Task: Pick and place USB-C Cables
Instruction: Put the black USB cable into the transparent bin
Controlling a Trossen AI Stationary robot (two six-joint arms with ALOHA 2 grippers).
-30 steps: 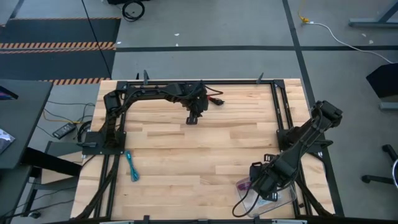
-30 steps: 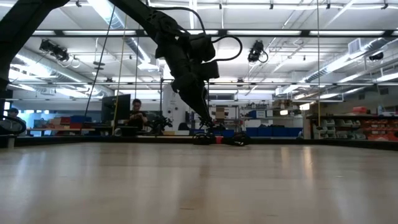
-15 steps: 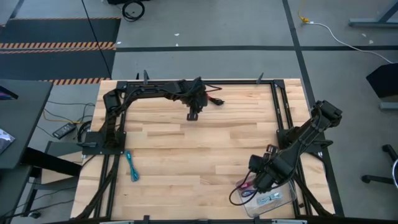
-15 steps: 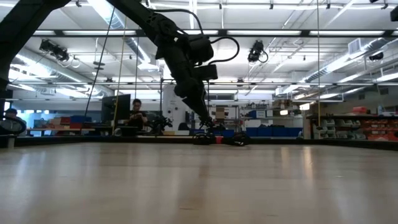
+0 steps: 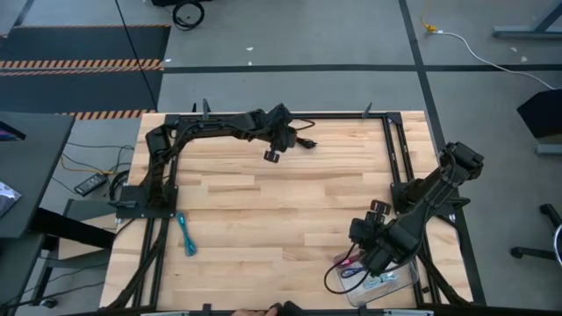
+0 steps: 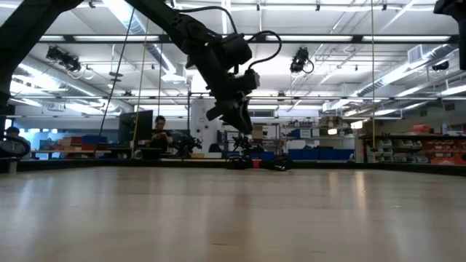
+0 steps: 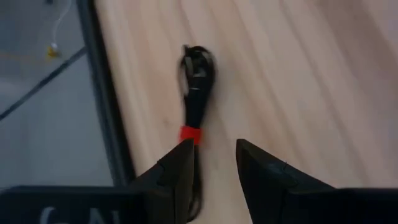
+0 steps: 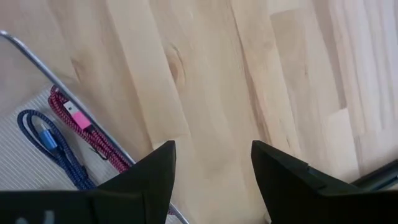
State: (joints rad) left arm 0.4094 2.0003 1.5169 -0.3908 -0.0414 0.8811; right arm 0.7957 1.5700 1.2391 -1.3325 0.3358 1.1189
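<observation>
The black-and-red cable (image 5: pixel 303 142) lies near the table's far edge; in the left wrist view this cable (image 7: pixel 196 81) shows its red band (image 7: pixel 189 134). My left gripper (image 5: pixel 272 156) (image 7: pixel 214 165) hovers open just on the near side of it, raised off the table (image 6: pixel 237 116). The teal cable (image 5: pixel 185 233) lies on the left of the table. The maroon cable (image 8: pixel 84 127) and a dark blue-purple cable (image 8: pixel 50 143) lie in the clear tray (image 5: pixel 395 283), beside a pale one (image 5: pixel 379 283). My right gripper (image 5: pixel 362 250) (image 8: pixel 214 171) is open over the wood beside the tray's far left corner.
A black frame (image 5: pixel 386 140) runs around the tabletop, close behind the black-and-red cable. The tray sits at the near right corner under my right arm. Bare wood (image 5: pixel 281 219) fills the middle. In the low view a person (image 6: pixel 159 131) sits far behind the table.
My left gripper has moved toward the far edge, nearer the black-and-red cable, rising and tipping as it went. My right gripper has drawn back from over the tray toward the table's far left, uncovering the cables lying in the tray.
</observation>
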